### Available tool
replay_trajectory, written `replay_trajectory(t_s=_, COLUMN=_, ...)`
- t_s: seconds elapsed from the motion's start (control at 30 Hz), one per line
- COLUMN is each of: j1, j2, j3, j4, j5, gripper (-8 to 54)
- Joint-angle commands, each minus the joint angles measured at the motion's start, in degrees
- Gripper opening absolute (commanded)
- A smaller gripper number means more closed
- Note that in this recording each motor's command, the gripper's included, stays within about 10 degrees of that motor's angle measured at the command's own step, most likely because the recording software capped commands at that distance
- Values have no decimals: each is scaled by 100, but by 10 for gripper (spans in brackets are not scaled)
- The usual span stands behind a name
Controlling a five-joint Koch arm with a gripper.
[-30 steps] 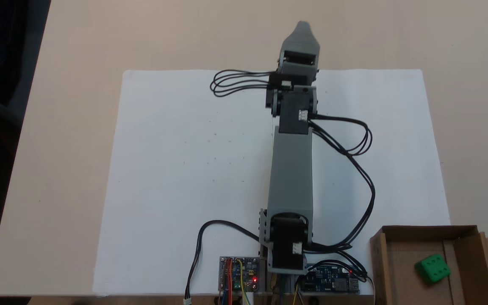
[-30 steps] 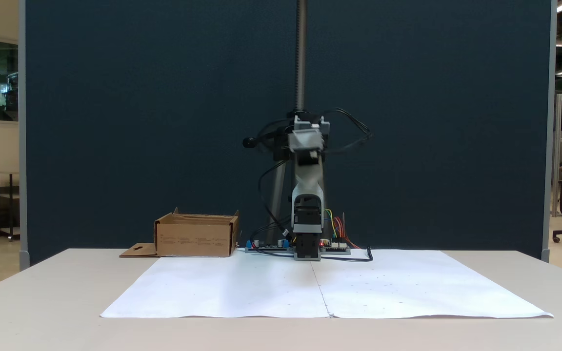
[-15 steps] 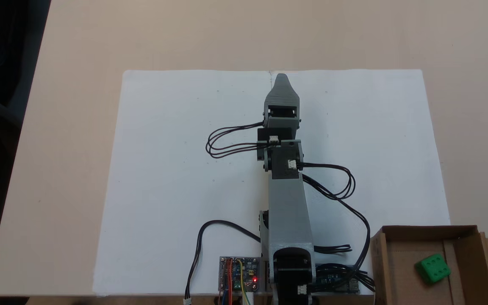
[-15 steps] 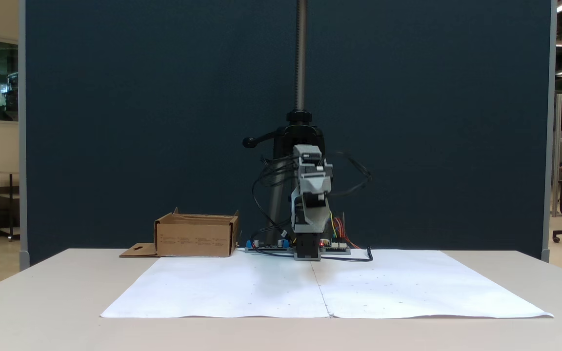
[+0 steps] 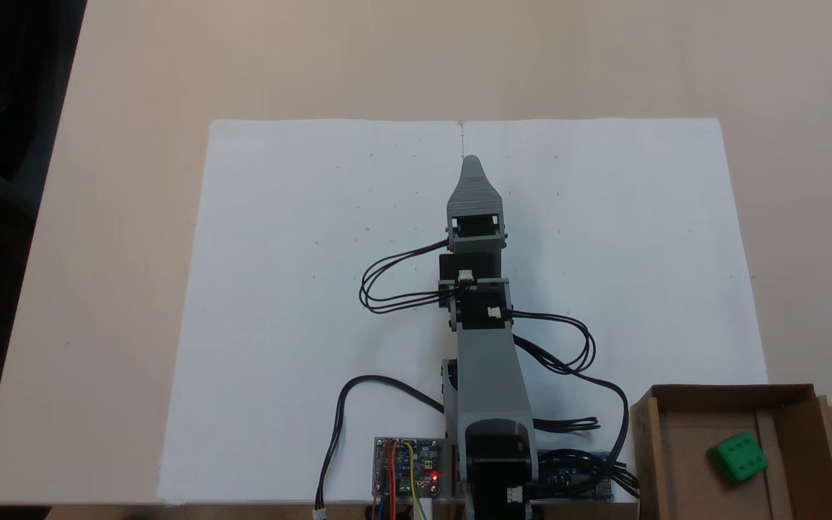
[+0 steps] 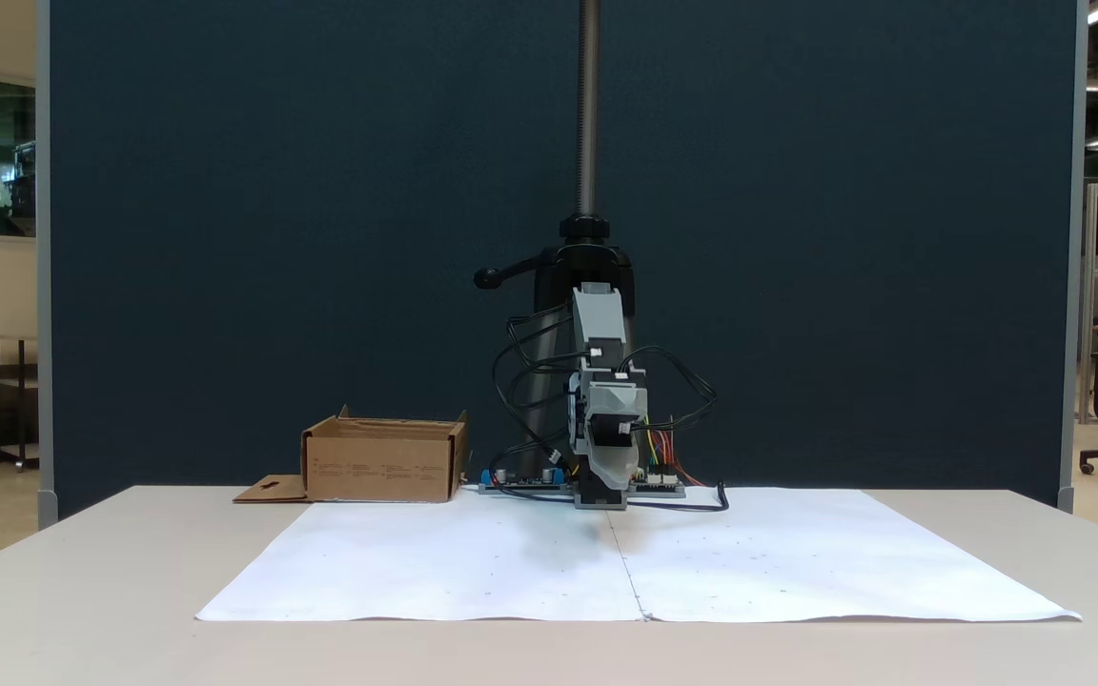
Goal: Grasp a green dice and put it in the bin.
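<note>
the green dice (image 5: 738, 457) lies inside the cardboard bin (image 5: 647, 448) at the table corner; the gripper (image 5: 472, 165) points out over the white paper (image 5: 300, 289), its jaws stacked, state unreadable.

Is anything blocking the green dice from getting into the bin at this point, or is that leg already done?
Nothing visible does: the green dice already lies on the floor of the bin, inside its walls. The gripper is over the white paper, apart from both and carrying nothing visible.
</note>
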Motion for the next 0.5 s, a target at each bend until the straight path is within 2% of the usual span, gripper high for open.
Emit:
replay_trajectory(t_s=0.0, j1=-123, j2=677, j3=70, j4=-956, j5=-299, gripper=432)
replay_trajectory(t_s=0.47, j1=-694, j2=668, j3=844, j4=-3487, j5=-677, gripper=434)
